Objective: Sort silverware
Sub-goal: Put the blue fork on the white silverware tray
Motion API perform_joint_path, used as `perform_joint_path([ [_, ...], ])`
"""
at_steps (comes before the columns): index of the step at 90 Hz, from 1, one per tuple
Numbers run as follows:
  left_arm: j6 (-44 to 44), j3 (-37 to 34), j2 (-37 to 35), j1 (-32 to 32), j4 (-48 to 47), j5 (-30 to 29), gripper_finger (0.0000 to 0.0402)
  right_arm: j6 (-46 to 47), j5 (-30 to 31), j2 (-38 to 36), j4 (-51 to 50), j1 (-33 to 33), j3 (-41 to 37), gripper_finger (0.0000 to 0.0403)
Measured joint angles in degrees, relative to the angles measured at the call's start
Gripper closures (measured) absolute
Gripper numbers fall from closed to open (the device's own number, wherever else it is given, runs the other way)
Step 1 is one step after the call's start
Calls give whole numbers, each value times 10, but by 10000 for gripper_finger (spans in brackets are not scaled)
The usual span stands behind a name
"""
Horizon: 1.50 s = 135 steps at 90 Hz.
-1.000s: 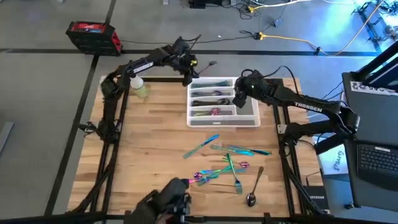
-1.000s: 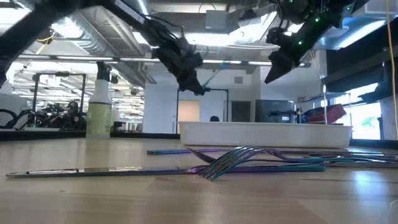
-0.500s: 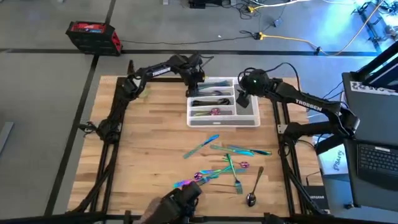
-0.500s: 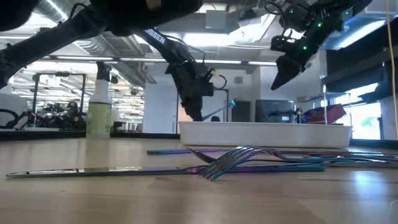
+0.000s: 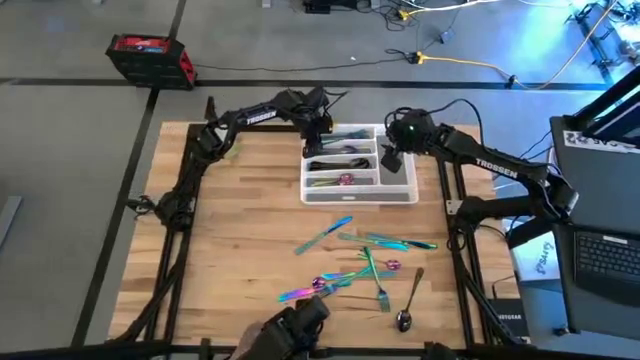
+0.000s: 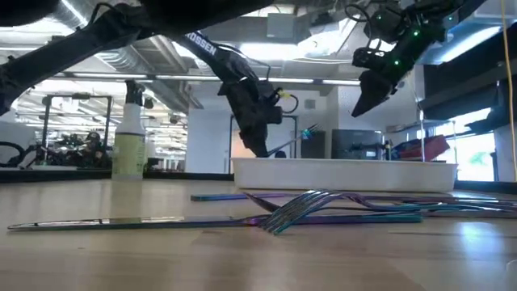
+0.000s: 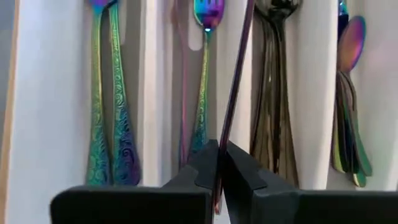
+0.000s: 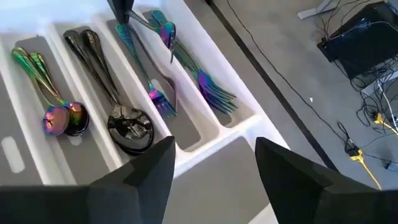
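Observation:
Several pieces of iridescent silverware lie loose on the near half of the wooden table, low in the low view. A darker spoon lies beside them. More pieces lie sorted in the white compartmented tray. My left gripper is at the tray's far left corner, shut on one slim piece. My right gripper hangs open above the tray's right side, holding nothing. My left gripper pinches one end of a slim piece between its two fingers; which end, I cannot tell. The fingers point steeply down from above. The piece slants up from them toward the table's right, clear above the tray.
A spray bottle with yellowish liquid stands at the table's far left, behind my left arm. A red box sits on the floor beyond the table. A laptop is off the right edge. Bare wood lies left of the loose pieces.
My left gripper has gone toward the table's right and down to the tray's far left corner, tipping to point more steeply down. It has stayed shut on the slim piece, which has come down with it to just above the tray.

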Motion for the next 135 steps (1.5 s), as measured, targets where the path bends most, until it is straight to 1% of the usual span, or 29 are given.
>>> perform_joint_path([
  [19,-7,0,0,0,-22,-2,401,0,-1,0,0,0,0,196],
  [33,-16,-2,0,0,-17,-5,401,0,-46,0,-1,0,0,196],
  [46,-16,-13,0,0,-17,-17,398,0,-55,0,-1,0,0,196],
  [55,-24,-24,0,1,-11,-34,376,1,-55,0,-6,0,0,196],
  [65,-38,-25,0,0,-1,-37,336,2,-55,0,-5,0,0,196],
  [79,-72,-25,-8,1,40,-41,282,5,-55,0,-3,0,0,196],
  [86,-104,-26,-26,-2,57,-43,273,19,-69,0,0,0,0,196],
  [96,-133,-26,-64,-13,51,-44,271,17,-116,11,27,6,0,196],
  [105,-139,-26,-101,-40,48,-47,270,14,-149,33,64,35,0,196],
  [115,-136,-26,-142,-77,48,-73,270,9,-153,57,99,91,0,196],
  [120,-140,-42,-168,-95,57,-89,270,8,-150,66,116,127,0,196],
  [127,-162,-107,-221,-122,95,-94,270,26,-119,73,152,185,0,196],
  [132,-191,-186,-273,-143,155,-97,270,34,-88,74,174,226,0,196],
  [135,-213,-247,-308,-158,203,-101,270,37,-67,74,183,251,0,196],
])
